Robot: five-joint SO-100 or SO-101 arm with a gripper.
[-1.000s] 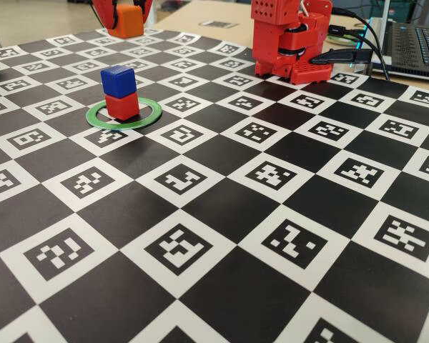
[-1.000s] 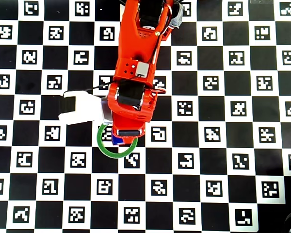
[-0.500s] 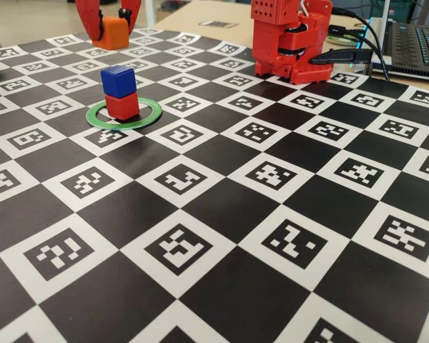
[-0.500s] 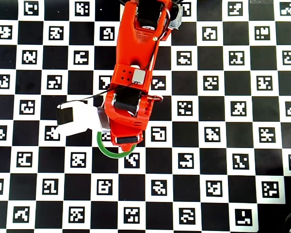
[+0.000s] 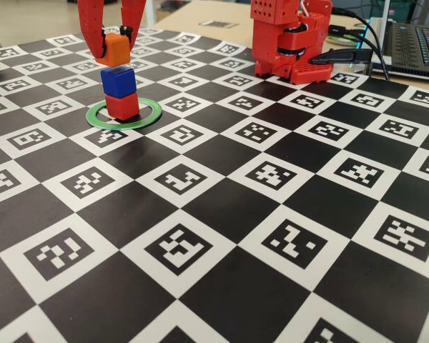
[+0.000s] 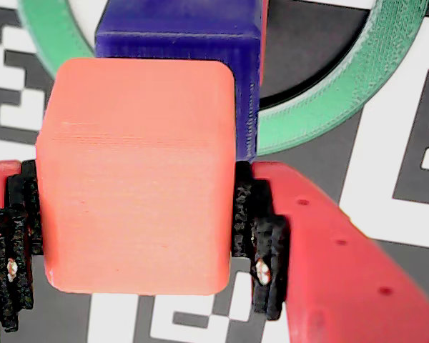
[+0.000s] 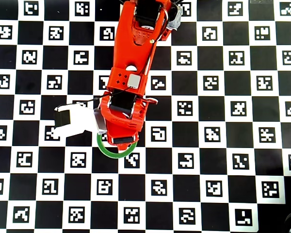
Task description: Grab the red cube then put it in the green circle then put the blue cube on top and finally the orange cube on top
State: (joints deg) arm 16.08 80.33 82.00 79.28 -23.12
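In the fixed view the gripper (image 5: 114, 48) hangs over the stack with its two red plastic fingers clamped on the orange cube (image 5: 116, 49), a smooth, matte block with softly rounded edges. Just under it sits the blue cube (image 5: 117, 80), a narrow gap showing between the two, and the blue cube rests squarely on the red cube (image 5: 122, 106). The red cube stands inside the green circle (image 5: 149, 116), a thin flat ring lying on the checkered board (image 5: 272, 214) of black squares and white squares printed with blocky markers. The wrist view shows the orange cube (image 6: 136, 179) up close, fine printed layer lines running across its face, with black ribbed pads (image 6: 261, 243) pressed against both of its sides. Behind it, the blue cube's (image 6: 200, 36) deep, ridged surface and an arc of the green ring (image 6: 357, 78) are visible. From overhead the arm (image 7: 133, 73) covers the cubes; only the ring's lower arc (image 7: 114, 154) shows.
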